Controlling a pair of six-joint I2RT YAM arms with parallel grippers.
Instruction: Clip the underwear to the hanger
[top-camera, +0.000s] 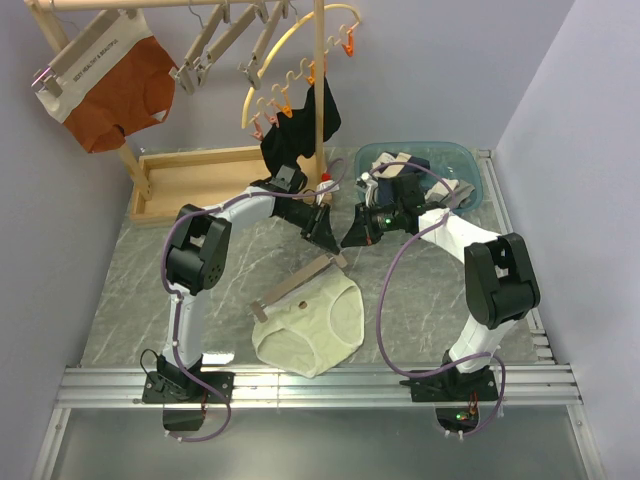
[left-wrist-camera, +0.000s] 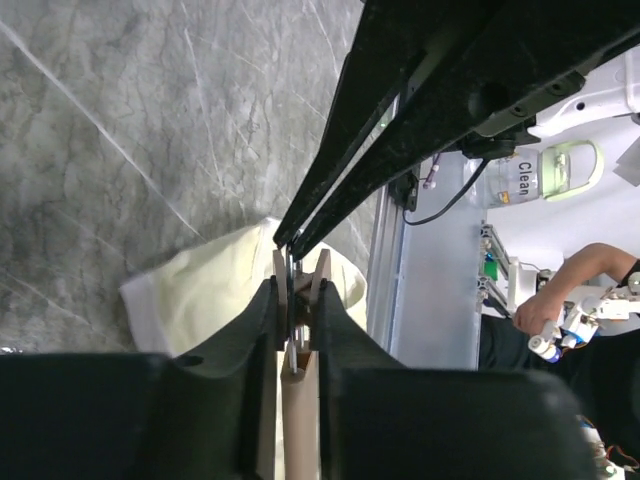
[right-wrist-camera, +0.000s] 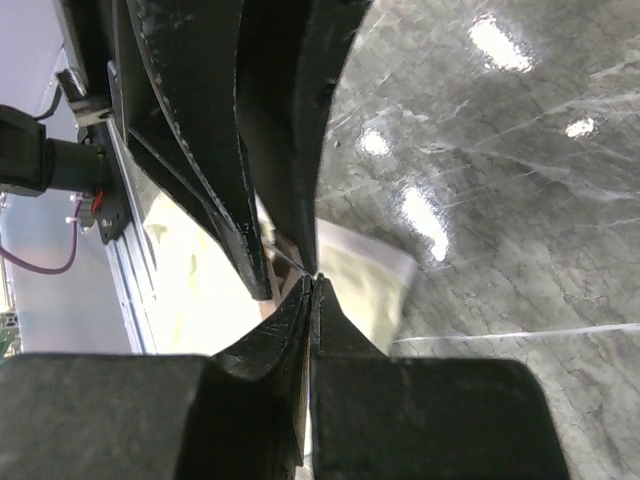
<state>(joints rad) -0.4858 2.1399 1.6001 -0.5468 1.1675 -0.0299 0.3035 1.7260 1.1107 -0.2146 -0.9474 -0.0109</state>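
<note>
Underwear (top-camera: 310, 328), the pale cream-yellow briefs, lies flat on the grey marble worktop (top-camera: 140, 290) near its front edge, between the two arm bases, with the waistband turned toward the back left.

At the far left, rust-orange briefs (top-camera: 115, 85) hang from a rail above the worktop's back corner. Just to the right of them and lower down, a shallow wooden tray (top-camera: 200, 180) rests on the worktop. Above it, a row of spare wooden hangers (top-camera: 225, 40) dangles from the same rail. Next comes a curved yellow hoop (top-camera: 300, 60) with orange pegs, and a black garment (top-camera: 300, 125) hangs from it.

The left arm reaches from its base toward the middle of the worktop. The left gripper (left-wrist-camera: 297, 310) is clamped on the hanger (top-camera: 295, 285): in the left wrist view, the light wood bar sits squeezed between the two dark fingers. The bar slants from lower left to upper right, across the waistband edge of the briefs. Its upper right end is at the gripper. The pictures do not show whether either of its clips is on the fabric.

Just to the right, tip to tip with the left one, is the right gripper (right-wrist-camera: 312, 290). Its fingers are pressed together, with no gap showing between them. A thin wire runs up to the tips, but I cannot tell if it is pinched. Behind the right arm, at the back right, a translucent blue tub (top-camera: 470, 175) holds bundled items.
</note>
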